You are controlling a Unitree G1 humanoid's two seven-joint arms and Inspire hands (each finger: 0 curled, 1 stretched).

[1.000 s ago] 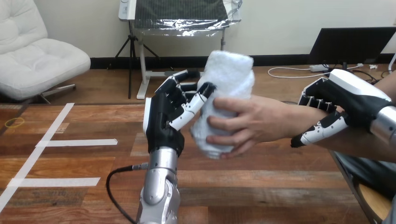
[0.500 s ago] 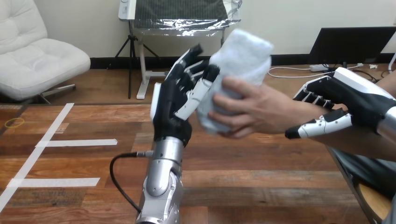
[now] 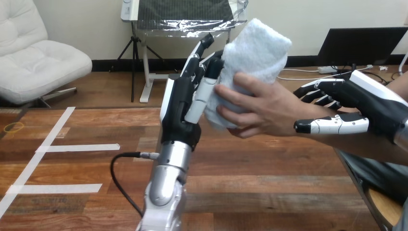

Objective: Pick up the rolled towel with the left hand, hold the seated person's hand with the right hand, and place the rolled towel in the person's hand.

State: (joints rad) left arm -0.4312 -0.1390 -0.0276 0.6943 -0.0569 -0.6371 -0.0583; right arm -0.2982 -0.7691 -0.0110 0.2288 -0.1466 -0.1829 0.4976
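Rolled towel point(image 3: 255, 48) held up over the bench point(image 3: 264, 183)
The person's hand point(image 3: 269, 108) grips it; the left hand point(image 3: 180, 110) stands just left, fingers straight against the towel. At right, the right hand point(image 3: 365, 103) brackets the person's wrist point(image 3: 312, 113), fingers uncurled.

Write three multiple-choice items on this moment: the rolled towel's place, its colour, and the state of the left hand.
1. Where is the rolled towel? A) flat on the table B) gripped in the person's hand C) on the floor
2. What colour is the rolled towel? A) green B) white C) red
3. How is the left hand? A) open, fingers straight against the towel B) curled tight round the towel C) shut in an empty fist
Answers: 1 B, the person's fingers wrap the towel; 2 B, its cloth is white; 3 A, its fingers stand straight beside the towel.
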